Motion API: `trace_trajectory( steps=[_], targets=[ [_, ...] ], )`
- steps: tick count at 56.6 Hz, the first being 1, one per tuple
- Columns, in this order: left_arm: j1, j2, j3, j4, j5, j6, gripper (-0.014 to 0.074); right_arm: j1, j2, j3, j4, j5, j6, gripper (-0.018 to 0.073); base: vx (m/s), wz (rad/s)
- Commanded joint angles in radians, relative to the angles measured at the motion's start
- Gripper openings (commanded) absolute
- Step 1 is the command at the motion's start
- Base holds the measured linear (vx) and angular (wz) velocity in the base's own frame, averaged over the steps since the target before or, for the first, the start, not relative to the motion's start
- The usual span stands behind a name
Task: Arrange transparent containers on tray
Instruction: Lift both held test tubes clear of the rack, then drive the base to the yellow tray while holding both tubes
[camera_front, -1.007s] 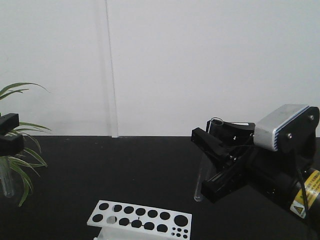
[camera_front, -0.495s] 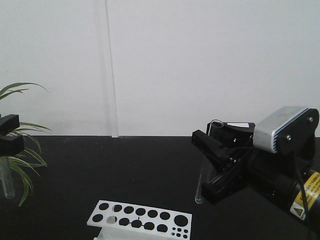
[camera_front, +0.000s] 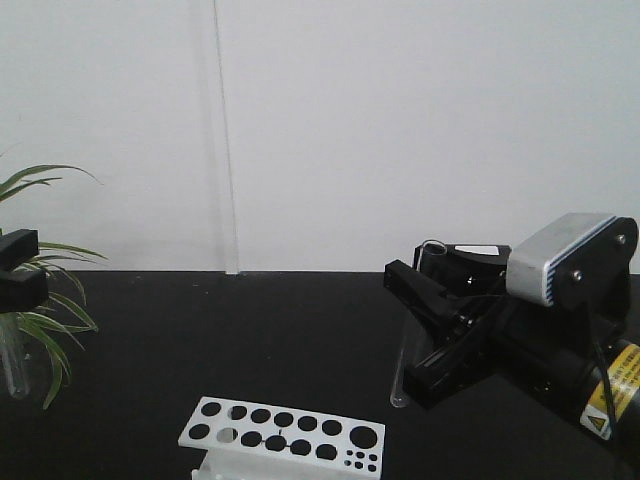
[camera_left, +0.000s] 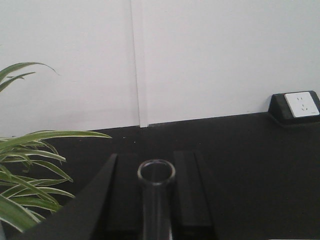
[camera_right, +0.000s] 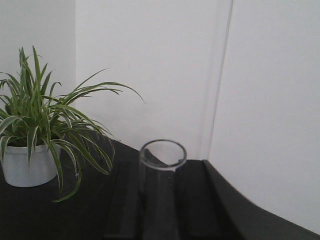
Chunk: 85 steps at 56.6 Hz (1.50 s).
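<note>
At the right gripper (camera_front: 408, 325), clamps a test tube (camera_right: 159, 195) near upright, rim up; at the left gripper (camera_left: 150, 166), clamps a second tube (camera_left: 156, 210) likewise; shows no tray, so nearer arm unclear

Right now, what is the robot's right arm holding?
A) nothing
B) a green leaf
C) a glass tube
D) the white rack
C: in the right wrist view, a clear open-topped tube sits gripped in the right end effector.
</note>
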Motion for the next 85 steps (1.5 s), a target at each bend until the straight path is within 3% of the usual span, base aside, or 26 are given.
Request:
trace_trajectory(
  steps=[1, 85],
  targets=[
    [-0.005, -0.014, -0.036, 0.0, -0.073, -0.009, -0.0003, 0.0, -0.027, -0.03, 0.016, -0.068, -0.005, -0.0011, -0.04, 0.03],
    [-0.005, -0.015, -0.036, 0.0, -0.072, -0.009, -0.0003, 0.0, -0.027, -0.03, 0.016, -0.068, -0.005, -0.0011, -0.18, 0.1]
  ],
)
